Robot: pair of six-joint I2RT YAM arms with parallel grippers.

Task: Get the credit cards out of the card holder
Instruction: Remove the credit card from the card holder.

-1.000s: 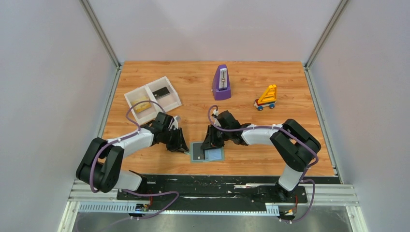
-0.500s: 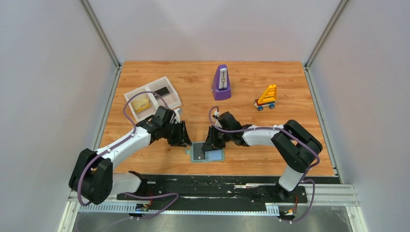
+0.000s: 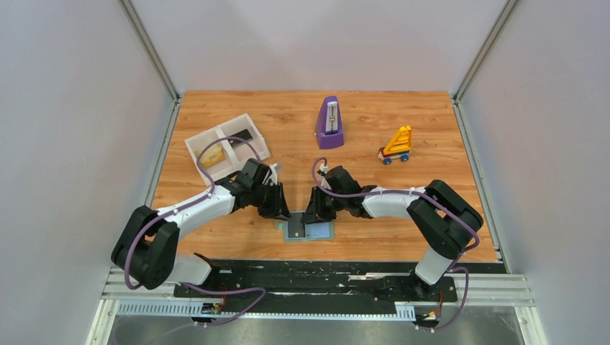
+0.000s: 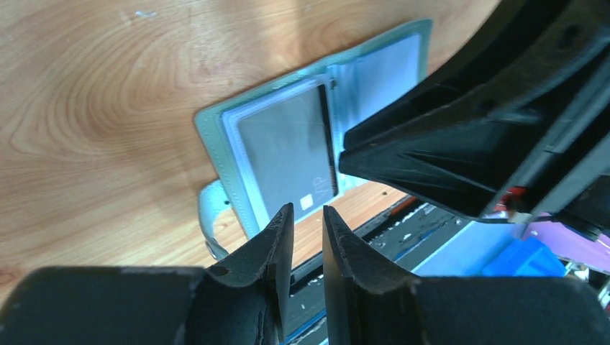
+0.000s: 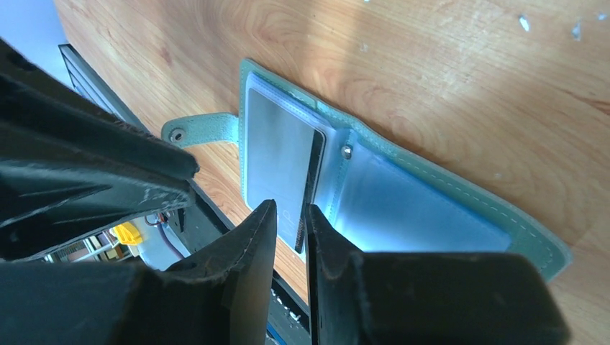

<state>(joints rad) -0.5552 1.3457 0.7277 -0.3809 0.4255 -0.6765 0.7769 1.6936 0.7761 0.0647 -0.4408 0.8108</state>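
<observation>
The card holder (image 3: 321,231) lies open and flat near the table's front edge, pale teal with its strap tab (image 4: 211,215) sticking out. A grey credit card (image 4: 286,151) with a dark edge sits in one pocket (image 5: 277,162). My left gripper (image 3: 286,213) hovers at the holder's left side, its jaws (image 4: 308,215) a narrow gap apart with nothing between them. My right gripper (image 3: 313,215) is down on the holder at the fold, jaws (image 5: 290,212) slightly apart. The card's dark edge shows in that gap; I cannot tell if it is touched.
A white two-compartment tray (image 3: 193,146) at the back left holds a yellowish card (image 3: 211,157) and a dark card (image 3: 243,134). A purple metronome (image 3: 329,123) and a yellow toy vehicle (image 3: 396,146) stand farther back. The black front rail (image 3: 324,269) runs just below the holder.
My left gripper has risen a little, staying beside the holder's left edge. The right arm and the holder have stayed put.
</observation>
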